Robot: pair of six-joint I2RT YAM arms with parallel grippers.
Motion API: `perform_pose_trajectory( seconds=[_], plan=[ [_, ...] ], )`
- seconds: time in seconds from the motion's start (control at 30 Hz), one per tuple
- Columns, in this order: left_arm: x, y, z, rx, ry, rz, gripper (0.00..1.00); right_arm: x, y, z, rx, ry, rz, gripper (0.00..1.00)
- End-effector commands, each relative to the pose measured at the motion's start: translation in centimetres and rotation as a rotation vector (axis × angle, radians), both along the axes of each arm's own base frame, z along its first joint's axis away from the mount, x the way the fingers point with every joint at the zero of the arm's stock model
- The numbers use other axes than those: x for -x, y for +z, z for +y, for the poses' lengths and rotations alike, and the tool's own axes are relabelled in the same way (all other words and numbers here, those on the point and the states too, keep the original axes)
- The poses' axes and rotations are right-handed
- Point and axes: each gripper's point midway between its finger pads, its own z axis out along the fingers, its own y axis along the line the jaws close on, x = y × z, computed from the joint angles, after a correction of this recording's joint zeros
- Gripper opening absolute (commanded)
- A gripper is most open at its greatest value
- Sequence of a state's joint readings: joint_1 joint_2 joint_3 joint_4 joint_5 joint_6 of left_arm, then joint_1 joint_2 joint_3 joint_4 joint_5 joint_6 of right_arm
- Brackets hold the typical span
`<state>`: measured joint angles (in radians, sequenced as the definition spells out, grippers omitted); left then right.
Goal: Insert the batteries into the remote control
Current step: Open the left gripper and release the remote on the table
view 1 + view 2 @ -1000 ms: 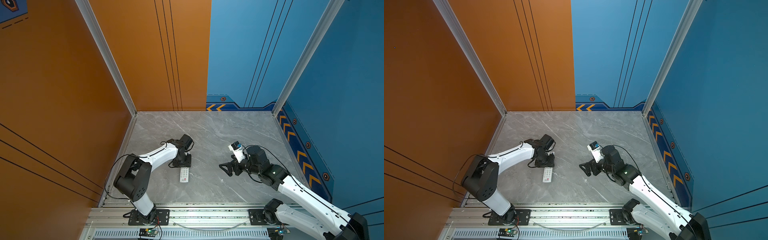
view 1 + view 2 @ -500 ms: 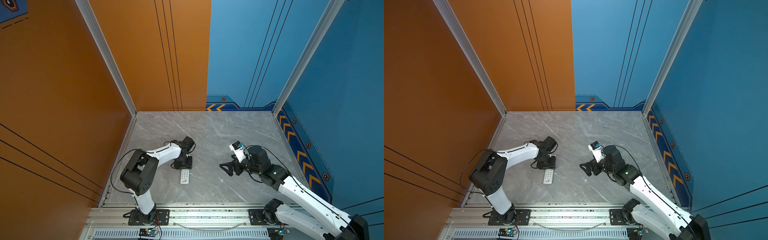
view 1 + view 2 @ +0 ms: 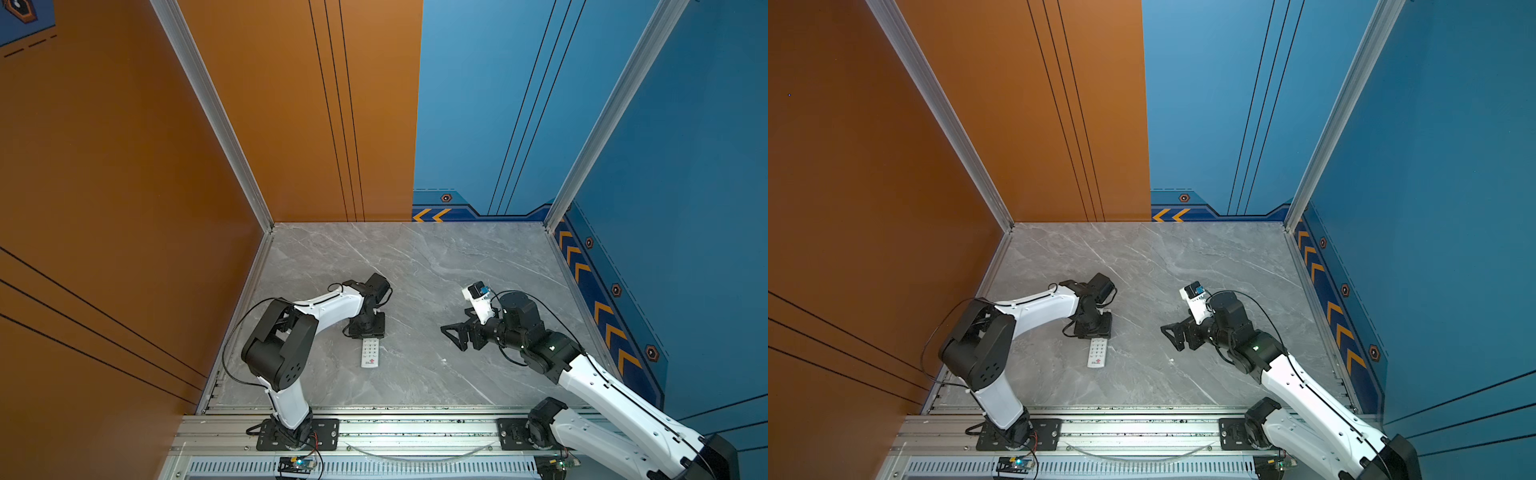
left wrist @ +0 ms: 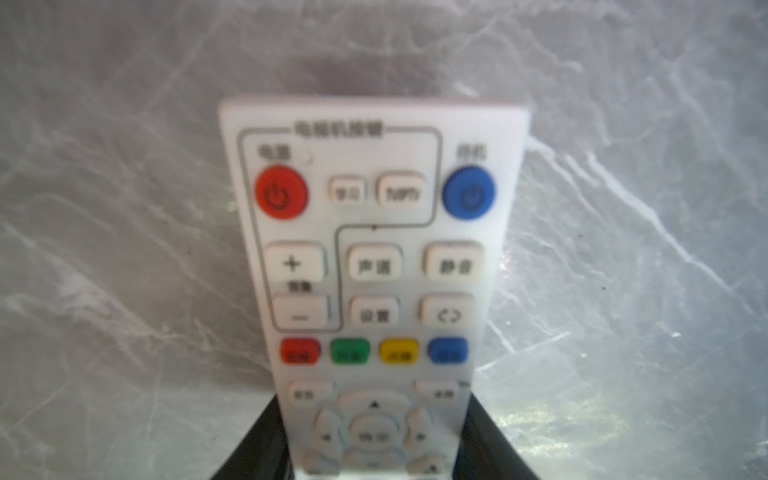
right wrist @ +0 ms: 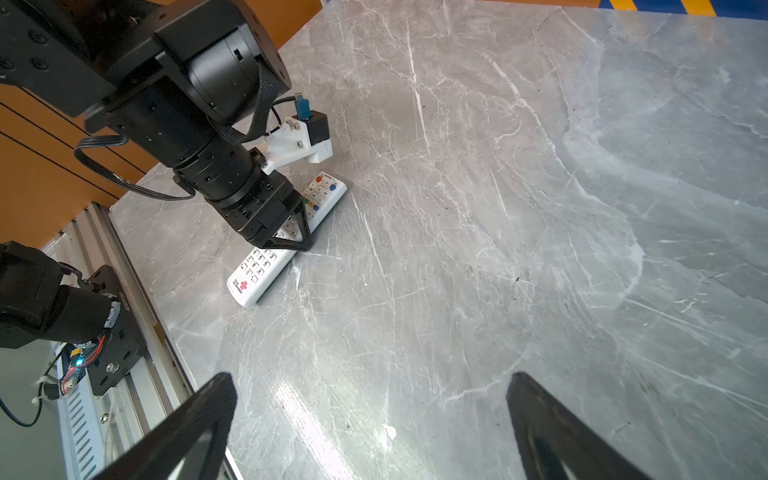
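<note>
Over the last second we see the left arm (image 3: 332,305) swing its elbow in closer. The left gripper (image 3: 367,331) has come down a little, and its fingers (image 4: 257,449) have not opened or closed. They pinch the remote (image 3: 370,353) across its width, about midway along, one finger on each long edge.

The remote has come down with the gripper. It appears to lie flat on the table (image 3: 415,270), buttons up. Its logo end (image 5: 242,286) sticks out beyond the fingers on one side, and the round red button (image 4: 281,193) and blue button (image 4: 469,194) lie beyond them on the other.

We judge the remote, still gripped, has just been lowered to the table buttons up, so the back, where the battery recess should be, still faces the table.

The right gripper (image 3: 457,338) hangs well apart from the remote, fingers spread wide and empty, unchanged. We find no batteries in any view, so loading looks some way off.
</note>
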<state>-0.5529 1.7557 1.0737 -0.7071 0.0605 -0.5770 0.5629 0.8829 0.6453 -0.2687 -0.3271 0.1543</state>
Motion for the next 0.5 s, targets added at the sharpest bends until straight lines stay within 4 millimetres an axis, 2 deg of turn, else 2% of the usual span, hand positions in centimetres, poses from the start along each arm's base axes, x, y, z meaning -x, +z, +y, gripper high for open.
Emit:
perform_pose_trajectory(
  seconds=[0.0, 0.47],
  plan=[
    [0.7, -1.6, 0.4, -0.046, 0.003, 0.031, 0.32, 0.1, 0.6, 0.0, -0.034, 0.003, -0.012, 1.0],
    [0.1, -0.6, -0.2, -0.039, -0.002, -0.004, 0.61, 0.0, 1.1, -0.4, -0.051, -0.011, -0.029, 1.0]
  ],
)
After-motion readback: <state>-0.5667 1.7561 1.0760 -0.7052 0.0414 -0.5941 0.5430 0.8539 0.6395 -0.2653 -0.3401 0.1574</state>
